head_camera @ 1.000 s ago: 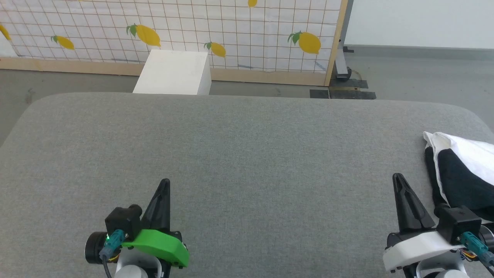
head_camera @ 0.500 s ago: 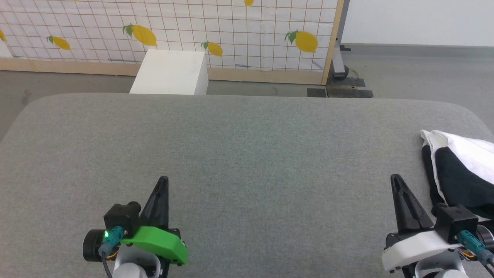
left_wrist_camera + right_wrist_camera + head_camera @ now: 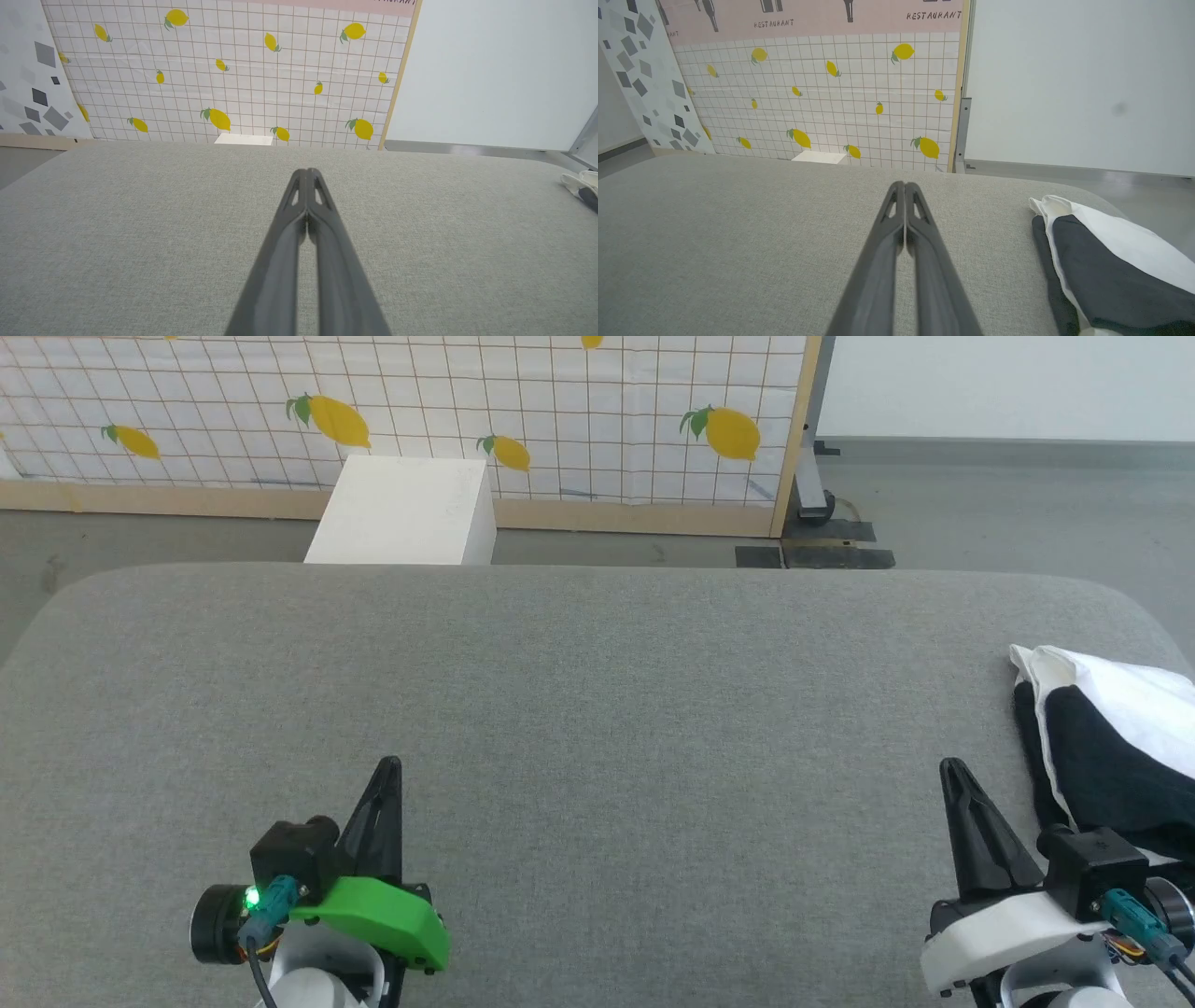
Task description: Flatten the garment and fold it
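Only the view shifted; left claw (image 3: 387, 767) and right claw (image 3: 950, 769) are pressed together, empty.

Work surface: grey woven-fabric top (image 3: 597, 709) with rounded far corners, spanning most of the head view.
Backdrop panel: white grid-pattern sheet (image 3: 560, 420) printed with yellow lemons, standing upright beyond the work surface.
Panel frame: pale wooden strip (image 3: 794, 439) along the panel's right edge and base.
Panel header: pink band (image 3: 808, 18) lettered "RESTAURANT", above the grid.
Side panel: white sheet (image 3: 32, 84) with grey angular shapes, left of the lemon panel.
Box: white block (image 3: 401, 513) on the floor, between work surface and backdrop panel.
Floor: plain grey (image 3: 1008, 513).
Wall: plain white (image 3: 1008, 383), right of the backdrop panel.
Light: even and diffuse.
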Robot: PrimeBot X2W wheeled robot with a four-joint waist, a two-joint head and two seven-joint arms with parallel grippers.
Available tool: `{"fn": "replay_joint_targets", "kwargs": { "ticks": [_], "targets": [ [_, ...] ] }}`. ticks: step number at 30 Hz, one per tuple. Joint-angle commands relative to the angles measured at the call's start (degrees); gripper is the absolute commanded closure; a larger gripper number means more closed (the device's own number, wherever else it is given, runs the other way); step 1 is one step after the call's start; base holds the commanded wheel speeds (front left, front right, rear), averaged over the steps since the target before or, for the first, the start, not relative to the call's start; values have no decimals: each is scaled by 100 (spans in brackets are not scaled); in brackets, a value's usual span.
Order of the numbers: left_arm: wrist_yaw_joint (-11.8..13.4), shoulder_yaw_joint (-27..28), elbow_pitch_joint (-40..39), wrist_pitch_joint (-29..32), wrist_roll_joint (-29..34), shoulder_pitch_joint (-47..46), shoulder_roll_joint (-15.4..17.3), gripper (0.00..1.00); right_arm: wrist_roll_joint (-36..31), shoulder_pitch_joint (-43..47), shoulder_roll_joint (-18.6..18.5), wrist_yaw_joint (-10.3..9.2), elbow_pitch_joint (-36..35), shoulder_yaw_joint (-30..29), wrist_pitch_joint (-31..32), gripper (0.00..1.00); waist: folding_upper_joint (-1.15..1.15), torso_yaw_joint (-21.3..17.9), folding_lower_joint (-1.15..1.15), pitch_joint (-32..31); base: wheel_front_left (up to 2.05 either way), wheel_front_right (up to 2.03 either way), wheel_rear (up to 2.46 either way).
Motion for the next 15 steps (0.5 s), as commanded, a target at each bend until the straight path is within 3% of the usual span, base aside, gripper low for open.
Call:
{"fn": "replay_joint_targets", "kwargs": {
  "ticks": [1, 15],
  "targets": [
    [52, 27, -48, 31, 65, 104, -23, 100, -37, -64, 2, -3, -36, 16, 23, 100, 19, -6, 0, 2, 0, 0, 0],
    [114, 81, -204, 195, 197, 149, -33, 100, -99, -89, 3, -4, -64, 43, 130, 100, 26, -62, 0, 20, 0, 0, 0]
  ]
}}
